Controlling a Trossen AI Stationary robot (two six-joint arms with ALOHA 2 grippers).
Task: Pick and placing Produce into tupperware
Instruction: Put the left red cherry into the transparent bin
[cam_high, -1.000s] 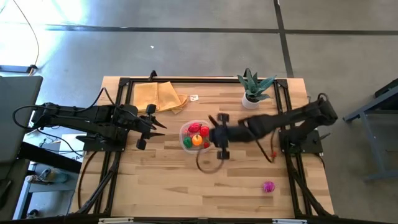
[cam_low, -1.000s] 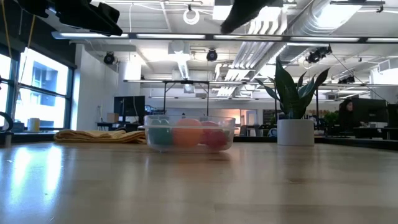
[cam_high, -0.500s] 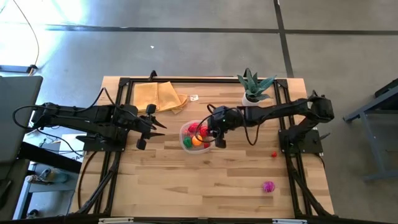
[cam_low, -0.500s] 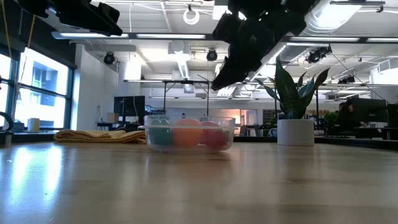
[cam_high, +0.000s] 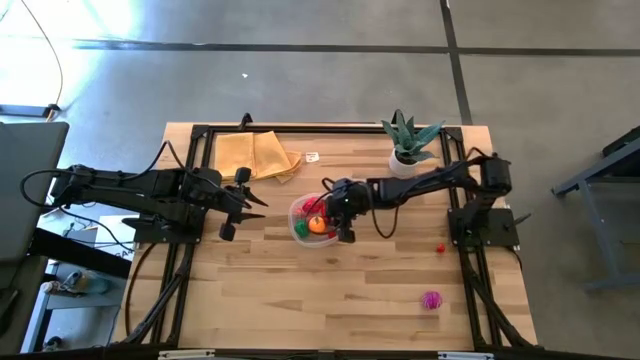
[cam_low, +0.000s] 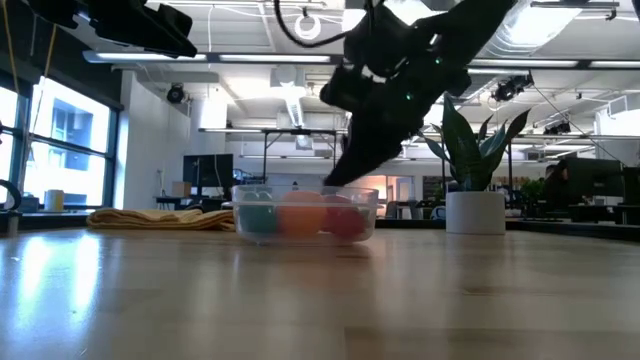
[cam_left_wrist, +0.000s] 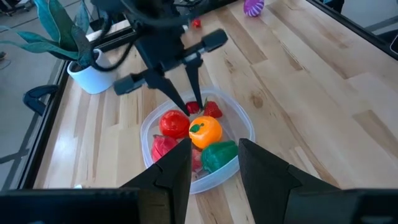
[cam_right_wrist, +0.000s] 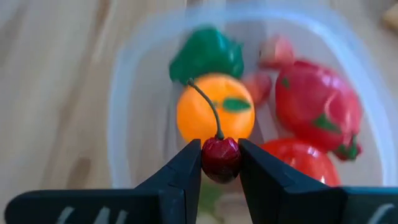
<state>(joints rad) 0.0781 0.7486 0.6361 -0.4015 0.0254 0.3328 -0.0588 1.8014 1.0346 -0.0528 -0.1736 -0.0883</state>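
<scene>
The clear tupperware (cam_high: 298, 228) sits mid-table and holds several toy pieces: an orange (cam_right_wrist: 214, 115), a green one (cam_right_wrist: 205, 53) and red ones (cam_right_wrist: 317, 102). My right gripper (cam_high: 325, 208) hangs over the tupperware's right half, shut on a small dark red cherry (cam_right_wrist: 221, 157) with a thin stem. In the low view the right gripper (cam_low: 335, 180) reaches down to the tupperware's rim (cam_low: 305, 190). My left gripper (cam_high: 255, 204) waits open, to the left of the tupperware. A magenta piece (cam_high: 431, 299) and a small red piece (cam_high: 440, 247) lie on the table's right side. My right gripper pinches the cherry's round body (cam_right_wrist: 221, 163) between its two fingertips (cam_right_wrist: 186, 168), one on each side. The fingers slant down from the table's right. The cherry is lifted clear above the pieces in the tupperware, and its stem (cam_right_wrist: 208, 109) sticks out beyond the fingertips.
A spiky potted plant (cam_high: 407, 140) stands at the far right and a folded tan cloth (cam_high: 255, 155) lies at the far left. Black frame rails (cam_high: 190, 190) run along the table's edges. Bare wood stretches across the near half.
My right gripper, still shut on the cherry, has moved toward the table's left and down, from beside the tupperware's right rim to over its contents. Its arm has reached further out over the table. The left arm has kept still.
</scene>
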